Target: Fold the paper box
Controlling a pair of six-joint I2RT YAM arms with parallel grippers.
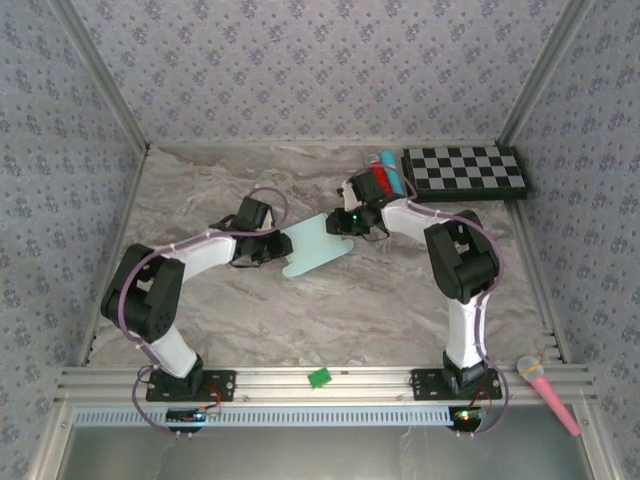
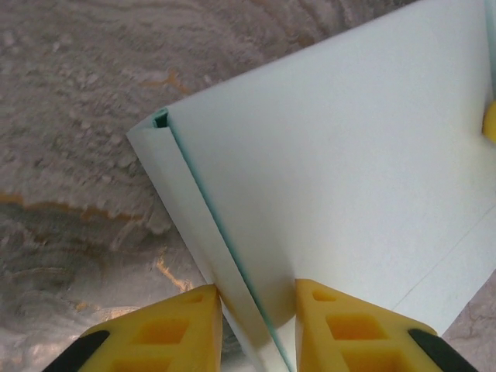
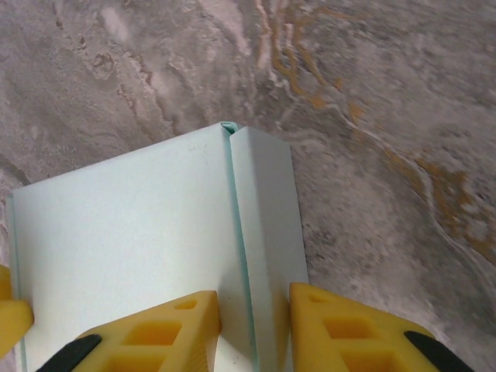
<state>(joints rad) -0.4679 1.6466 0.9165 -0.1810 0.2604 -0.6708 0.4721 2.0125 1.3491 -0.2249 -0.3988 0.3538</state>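
1. Work is at an early fold. The paper box [image 1: 315, 250] is mostly a flat sheet, with a thin strip [image 2: 194, 225] bent over at each of two ends.
2. The paper box lies on the table [image 1: 400, 300], near the middle, right between the two grippers.
3. In the top view its long way runs from about 8 o'clock to about 2 o'clock. The left gripper [image 1: 272, 248] is at the 8 o'clock end. The right gripper [image 1: 345, 222] is at the 2 o'clock end.
4. In the left wrist view the yellow fingers [image 2: 155, 337] stand apart with the strip between them. The crease runs off toward 11 o'clock. I cannot tell if the fingers squeeze the card or just sit beside it.
5. In the right wrist view it looks the same. The fingers [image 3: 147, 333] are apart, a strip sits between them, and the crease runs toward 12 o'clock. Again I cannot tell if they pinch it.
6. Next, I think, both strips must be stood up like little walls. That calls for slow, even moves on both ends, so the thin card does not crumple or slide.
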